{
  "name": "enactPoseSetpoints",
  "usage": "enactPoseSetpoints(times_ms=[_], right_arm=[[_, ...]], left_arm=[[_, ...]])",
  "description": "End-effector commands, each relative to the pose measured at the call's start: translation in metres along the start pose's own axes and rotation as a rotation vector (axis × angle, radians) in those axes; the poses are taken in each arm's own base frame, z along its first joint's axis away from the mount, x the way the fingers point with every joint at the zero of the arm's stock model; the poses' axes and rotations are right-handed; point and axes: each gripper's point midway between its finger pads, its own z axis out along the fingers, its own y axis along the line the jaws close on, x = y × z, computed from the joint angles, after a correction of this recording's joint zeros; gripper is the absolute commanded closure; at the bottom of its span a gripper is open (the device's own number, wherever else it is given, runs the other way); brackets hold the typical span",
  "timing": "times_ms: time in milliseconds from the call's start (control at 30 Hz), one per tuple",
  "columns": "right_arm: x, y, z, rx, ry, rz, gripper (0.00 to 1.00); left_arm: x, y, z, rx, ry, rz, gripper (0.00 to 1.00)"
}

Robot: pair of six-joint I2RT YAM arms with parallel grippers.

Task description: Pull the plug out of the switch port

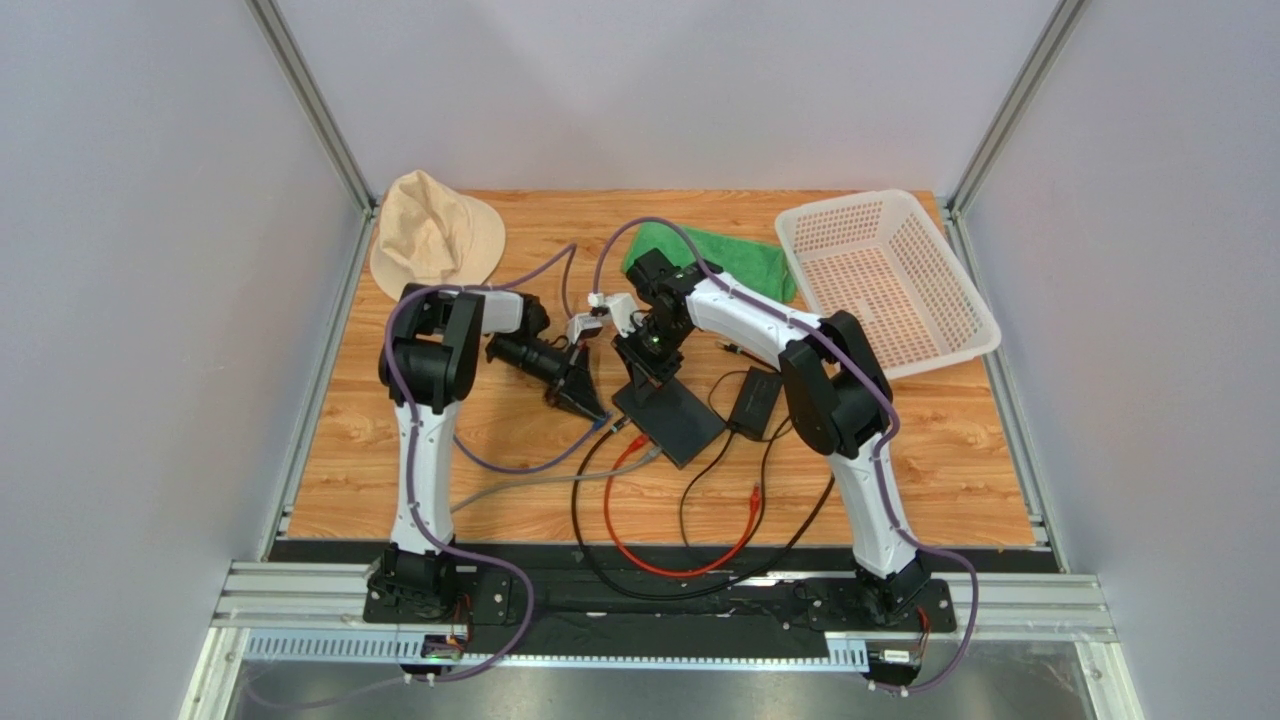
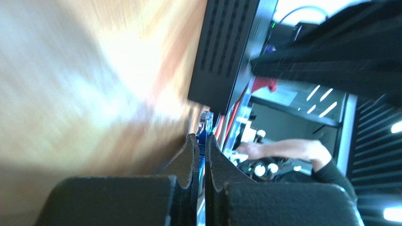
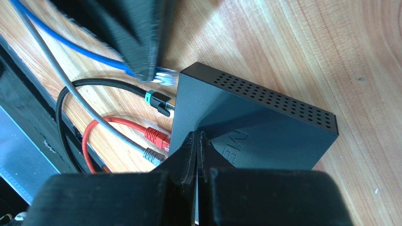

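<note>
At far left a tan hat (image 1: pixel 433 233) lies on the wooden table (image 1: pixel 376 465). My left gripper (image 2: pixel 200 137) reaches in from the left, fingers clamped on the blue plug (image 2: pixel 205 123). Its clear tip sits right at the near-left port face of the flat black switch (image 3: pixel 255 127) at table centre; I cannot tell whether it is seated. A black plug (image 3: pixel 158 101), a red plug (image 3: pixel 157 136) and a grey plug (image 3: pixel 150 154) meet that same face. My right gripper (image 3: pixel 196 136), fingers together, presses down on the switch's top. Just right of the switch lies the power adapter (image 1: pixel 754 402); farther off are a green cloth (image 1: pixel 744 263) and a pink basket (image 1: pixel 962 308).
</note>
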Motion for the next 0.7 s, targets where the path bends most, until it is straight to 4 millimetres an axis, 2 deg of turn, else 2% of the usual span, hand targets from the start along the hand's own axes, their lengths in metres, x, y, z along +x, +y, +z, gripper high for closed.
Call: enactPoseSetpoints(times_ms=[0, 133, 267, 367, 400, 433, 467, 500, 533, 567, 600, 633, 667], right_arm=[[0.065, -0.068, 0.047, 0.195, 0.223, 0.040, 1.00], [0.063, -0.069, 0.045, 0.200, 0.216, 0.032, 1.00], [0.056, -0.067, 0.043, 0.199, 0.197, 0.027, 1.00], [0.051, -0.068, 0.041, 0.201, 0.182, 0.023, 1.00], [0.048, -0.069, 0.040, 0.205, 0.172, 0.021, 1.00], [0.047, -0.071, 0.040, 0.209, 0.168, 0.020, 1.00], [0.044, -0.072, 0.040, 0.212, 0.163, 0.017, 1.00], [0.041, -0.073, 0.038, 0.214, 0.155, 0.015, 1.00], [0.035, -0.075, 0.036, 0.221, 0.139, 0.013, 1.00], [0.033, -0.076, 0.034, 0.226, 0.134, 0.011, 1.00], [0.031, -0.077, 0.033, 0.232, 0.130, 0.007, 1.00], [0.028, -0.077, 0.030, 0.235, 0.122, -0.002, 1.00], [0.026, -0.078, 0.028, 0.240, 0.116, -0.007, 1.00]], left_arm=[[0.043, 0.023, -0.004, -0.096, 0.099, -0.059, 1.00], [0.028, 0.023, -0.016, -0.123, 0.060, -0.032, 1.00], [0.002, -0.003, -0.036, -0.154, 0.026, 0.056, 1.00], [-0.020, -0.026, -0.067, -0.272, -0.048, 0.171, 1.00], [-0.025, -0.023, -0.079, -0.335, -0.061, 0.186, 1.00], [-0.040, -0.032, -0.091, -0.375, -0.090, 0.239, 1.00], [-0.047, -0.033, -0.100, -0.409, -0.101, 0.258, 1.00], [-0.055, -0.027, -0.112, -0.476, -0.105, 0.281, 1.00], [-0.070, -0.039, -0.127, -0.517, -0.127, 0.326, 1.00], [-0.077, -0.030, -0.132, -0.539, -0.109, 0.336, 1.00], [-0.075, -0.026, -0.142, -0.573, -0.085, 0.308, 1.00], [-0.095, -0.038, -0.159, -0.609, -0.126, 0.367, 1.00], [-0.100, -0.023, -0.162, -0.620, -0.107, 0.344, 1.00]])
